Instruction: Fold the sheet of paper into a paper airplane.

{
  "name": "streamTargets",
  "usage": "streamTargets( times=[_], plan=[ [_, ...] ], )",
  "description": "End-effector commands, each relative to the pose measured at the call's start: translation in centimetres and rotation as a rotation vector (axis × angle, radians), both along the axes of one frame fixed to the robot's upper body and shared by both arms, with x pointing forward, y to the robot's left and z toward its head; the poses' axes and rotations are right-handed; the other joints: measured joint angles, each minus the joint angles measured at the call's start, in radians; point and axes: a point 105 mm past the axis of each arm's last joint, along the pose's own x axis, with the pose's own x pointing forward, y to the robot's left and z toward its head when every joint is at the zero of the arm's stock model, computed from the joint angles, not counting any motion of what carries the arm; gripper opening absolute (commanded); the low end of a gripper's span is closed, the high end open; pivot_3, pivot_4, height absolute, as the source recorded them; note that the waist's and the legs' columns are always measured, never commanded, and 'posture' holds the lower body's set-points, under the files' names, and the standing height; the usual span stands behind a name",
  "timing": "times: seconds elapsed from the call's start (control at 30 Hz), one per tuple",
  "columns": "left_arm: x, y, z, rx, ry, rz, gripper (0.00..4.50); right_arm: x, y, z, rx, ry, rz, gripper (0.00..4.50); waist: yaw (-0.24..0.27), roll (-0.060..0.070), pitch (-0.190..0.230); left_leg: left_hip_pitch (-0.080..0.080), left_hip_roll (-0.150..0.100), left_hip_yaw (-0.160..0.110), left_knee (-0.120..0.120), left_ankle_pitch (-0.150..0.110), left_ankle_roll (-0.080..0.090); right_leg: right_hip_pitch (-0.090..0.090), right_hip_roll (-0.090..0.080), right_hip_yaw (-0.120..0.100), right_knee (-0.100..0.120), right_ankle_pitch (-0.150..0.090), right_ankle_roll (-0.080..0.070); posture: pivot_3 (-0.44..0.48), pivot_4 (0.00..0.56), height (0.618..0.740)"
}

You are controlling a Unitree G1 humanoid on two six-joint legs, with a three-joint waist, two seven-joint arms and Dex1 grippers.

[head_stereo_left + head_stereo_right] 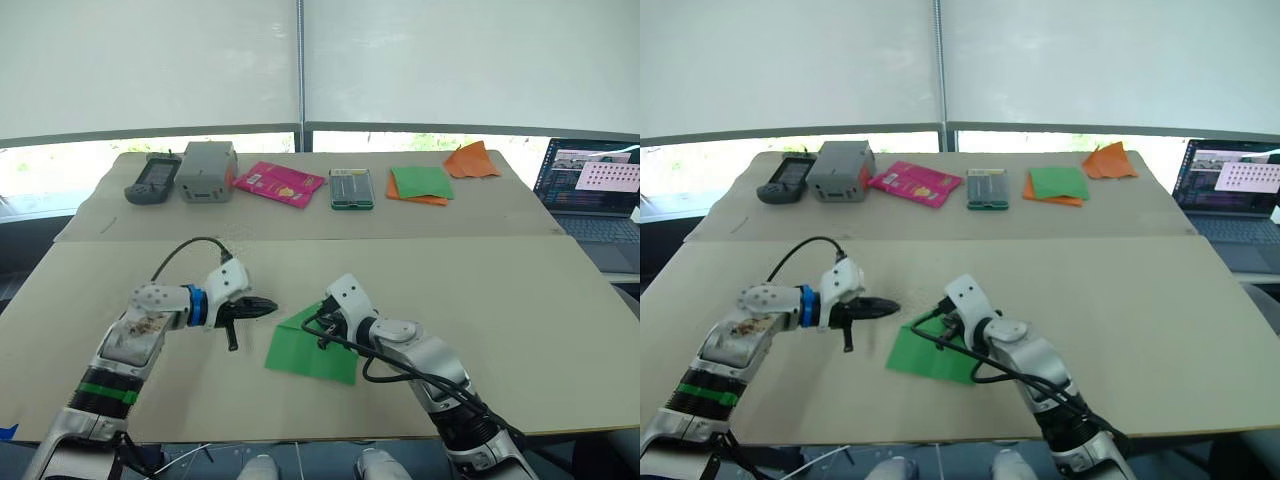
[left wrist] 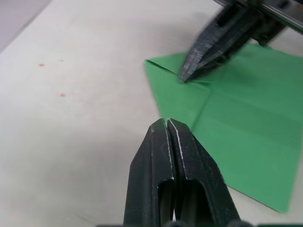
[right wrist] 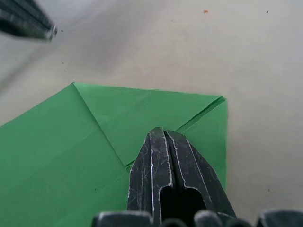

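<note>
The paper point(image 1: 312, 348) lies on the near table point(image 1: 520, 330), two corners folded over. The right gripper point(image 3: 163, 135), fingers together, presses its folded part; the left gripper point(image 1: 268, 308), closed and empty, hovers at its 10 o'clock. Far off at 1 o'clock lies a green-and-orange stack point(image 1: 420, 184).

The green sheet point(image 1: 312, 350) lies flat on the near bench point(image 1: 520, 320), both its far corners folded in. The right pincer point(image 1: 322, 328) rests on the folded part. The left pincer point(image 1: 268, 308) hovers just beside the sheet's left corner. On the far bench point(image 1: 300, 215) sit a green-and-orange stack point(image 1: 420, 184), an orange piece point(image 1: 472, 160) and a pink packet point(image 1: 279, 183).
</note>
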Motion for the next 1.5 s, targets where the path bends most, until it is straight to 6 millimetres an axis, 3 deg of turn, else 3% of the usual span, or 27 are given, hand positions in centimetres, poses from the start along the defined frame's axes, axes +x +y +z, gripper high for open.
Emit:
streamTargets(
  times=[0.03, 0.2, 0.57, 0.9, 1.2, 1.5],
  plan=[
    [1.0, -1.8, 0.5, -0.094, 0.014, 0.014, 0.08, -0.7, -1.5, -3.3, -0.083, 0.114, -0.052, 0.00, 0.003, 0.000, 0.000, 0.000, 0.000, 0.000, 0.000, 0.000, 0.000, 0.000, 0.000, 0.000, 0.000, 0.000, 0.000, 0.000, 0.150, 0.740],
    [1.6, -3.4, 0.3, -0.149, 0.049, 0.016, 0.08, -0.8, -1.4, -3.4, -0.086, 0.112, -0.049, 0.00, -0.004, -0.001, -0.001, -0.001, 0.000, 0.000, 0.000, 0.000, 0.000, 0.000, 0.000, 0.000, 0.001, 0.000, 0.001, 0.000, 0.150, 0.740],
    [3.7, -5.3, -2.6, -0.019, 0.029, 0.047, 0.08, -1.0, -0.8, -3.2, -0.081, 0.101, -0.048, 0.00, -0.002, -0.001, -0.001, -0.001, 0.000, 0.000, 0.000, 0.000, 0.000, 0.000, 0.000, 0.000, 0.000, 0.001, 0.002, 0.000, 0.150, 0.740],
    [4.0, -5.3, -3.6, 0.008, 0.038, 0.051, 0.08, -1.1, -0.9, -3.2, -0.085, 0.100, -0.051, 0.00, -0.005, -0.001, -0.001, -0.001, 0.000, 0.000, 0.000, 0.000, 0.000, 0.000, 0.000, 0.000, 0.000, 0.003, 0.005, 0.000, 0.150, 0.740],
    [4.5, -6.5, -1.6, -0.106, 0.019, 0.045, 0.08, -1.2, -0.9, -3.4, -0.091, 0.104, -0.048, 0.00, -0.004, -0.001, -0.001, -0.001, 0.000, 0.000, 0.000, 0.000, 0.000, 0.001, 0.000, 0.000, 0.000, 0.003, 0.004, 0.000, 0.150, 0.740],
    [4.1, -7.3, -2.8, -0.079, 0.038, 0.027, 0.08, -1.2, -1.0, -3.4, -0.093, 0.102, -0.048, 0.00, -0.004, -0.001, -0.001, -0.001, 0.000, 0.000, 0.000, 0.000, 0.000, 0.000, 0.000, 0.000, 0.000, 0.003, 0.006, 0.000, 0.150, 0.740]
  ],
)
